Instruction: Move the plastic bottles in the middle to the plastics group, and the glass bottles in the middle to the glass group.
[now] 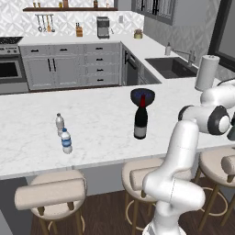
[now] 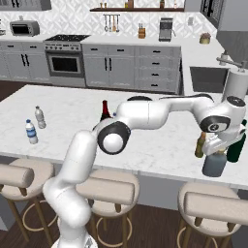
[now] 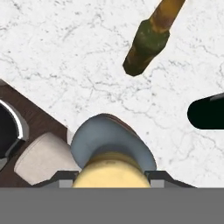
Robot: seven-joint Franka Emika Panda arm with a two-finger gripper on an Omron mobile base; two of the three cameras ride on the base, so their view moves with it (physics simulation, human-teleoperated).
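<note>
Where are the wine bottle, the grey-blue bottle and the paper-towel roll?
wine bottle [image 1: 141, 123]: left base view, dark body.
grey-blue bottle [image 2: 214, 164]: right base view, squat body.
paper-towel roll [image 1: 206, 73]: left base view, white side.

- No text, brand, number or sign can be read in any view.
- The blue-labelled water bottle [image 1: 66, 141] near the desk's left front edge has a plain blue band; any print on it is too small to make out.
- The paler-labelled water bottle [image 1: 59, 123] just behind it has a blank greyish band.
- The wine bottle [image 1: 141, 120] at the desk's middle shows a pale label patch with no legible lettering.
</note>
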